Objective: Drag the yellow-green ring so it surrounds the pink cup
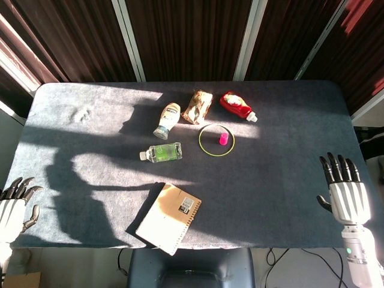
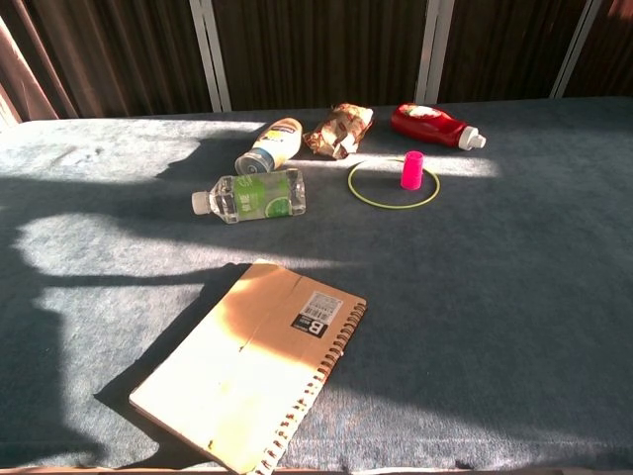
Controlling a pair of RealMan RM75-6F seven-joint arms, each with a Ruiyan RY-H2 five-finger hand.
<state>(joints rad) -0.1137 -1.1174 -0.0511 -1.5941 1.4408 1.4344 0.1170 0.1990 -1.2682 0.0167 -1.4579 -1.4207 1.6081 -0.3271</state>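
Thin yellow-green ring [image 1: 216, 140] flat around upright pink plastic cup [image 1: 223, 139], far ahead-left of right hand [image 1: 344, 198], fingers spread, holding nothing, left hand [image 1: 12, 207] likewise released

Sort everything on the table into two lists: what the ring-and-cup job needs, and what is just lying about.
Job:
yellow-green ring, lying around the cup
pink cup, upright inside the ring

Lying about:
clear bottle
white bottle
snack packet
red bottle
notebook
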